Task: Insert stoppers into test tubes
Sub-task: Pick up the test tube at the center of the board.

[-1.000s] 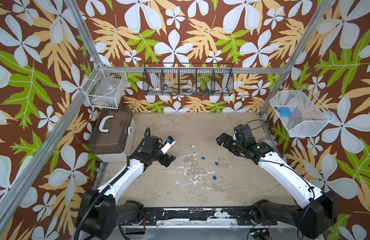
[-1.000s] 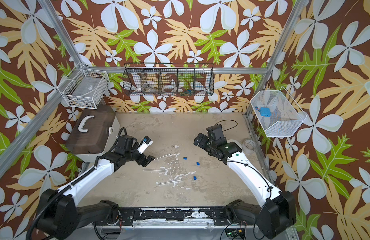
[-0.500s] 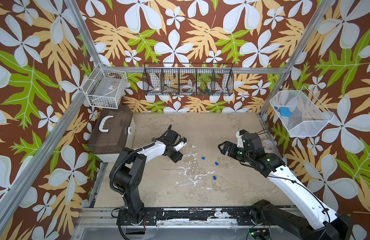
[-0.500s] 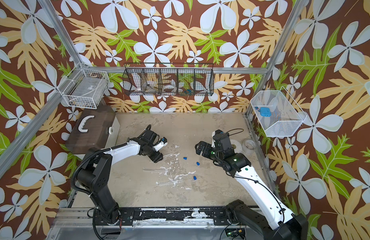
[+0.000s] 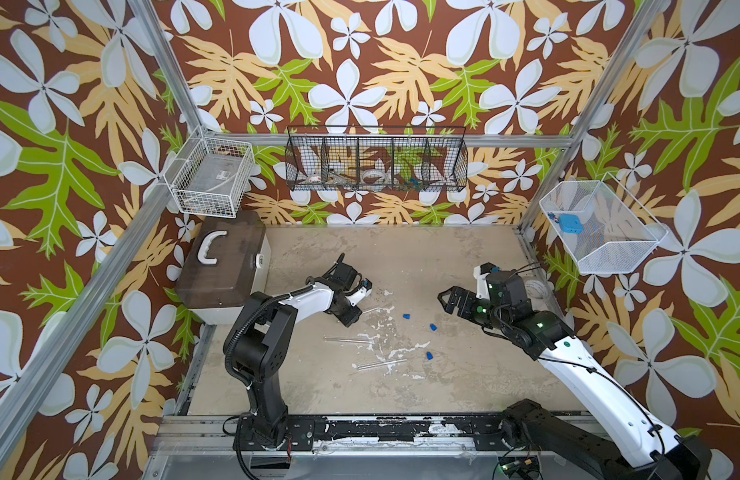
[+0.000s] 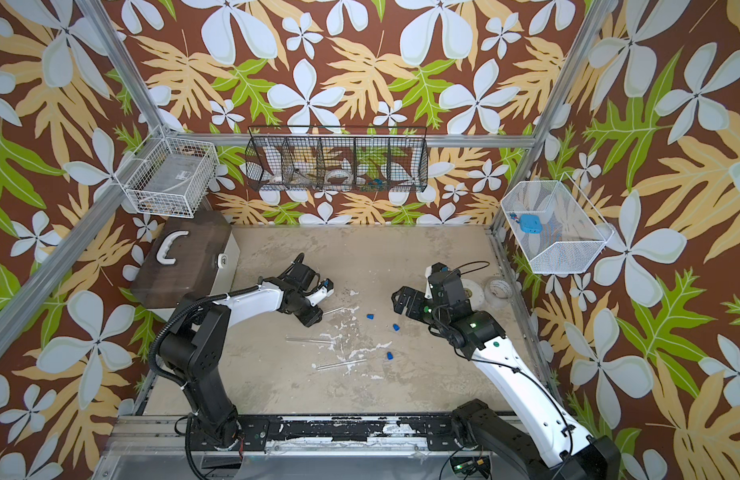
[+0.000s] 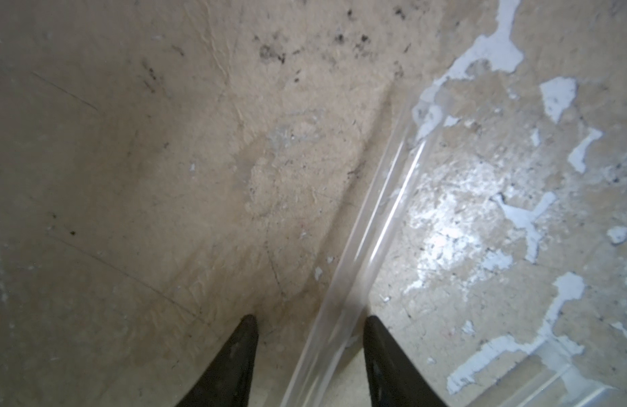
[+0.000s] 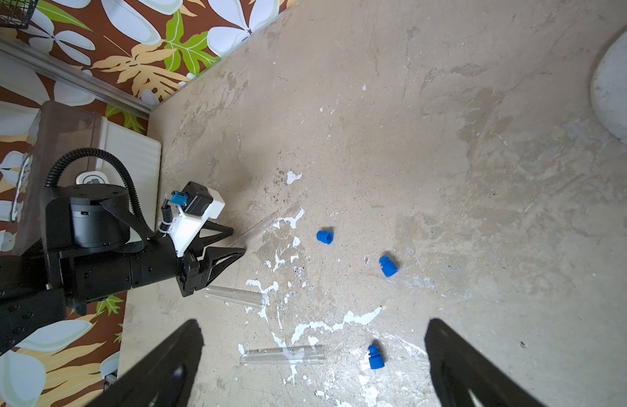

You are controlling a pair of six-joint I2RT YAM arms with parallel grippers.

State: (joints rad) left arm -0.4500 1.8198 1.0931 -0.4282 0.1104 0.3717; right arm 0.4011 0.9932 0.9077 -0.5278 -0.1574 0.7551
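Three clear test tubes lie on the worn table. The farthest tube (image 5: 370, 309) (image 7: 375, 218) runs between the fingers of my left gripper (image 5: 353, 311) (image 7: 311, 319). That gripper is low on the table and open; one finger is close against the tube and the other stands apart. The other tubes (image 5: 347, 339) (image 5: 380, 364) lie nearer. Three blue stoppers (image 5: 406, 316) (image 5: 433, 327) (image 5: 429, 355) sit loose to their right. My right gripper (image 5: 443, 301) (image 8: 313, 322) hovers wide open and empty above the stoppers (image 8: 324, 236) (image 8: 387, 266) (image 8: 374, 356).
A brown-lidded box (image 5: 222, 270) stands at the back left. Two white tape rolls (image 6: 472, 293) (image 6: 499, 289) lie behind the right arm. Wire baskets hang on the walls; the right mesh basket (image 5: 617, 249) holds a flat blue square object (image 5: 570, 222).
My left arm has reached forward and down over the farthest tube, and its jaws have narrowed around it. My right gripper has shifted slightly back toward me and stayed wide open.
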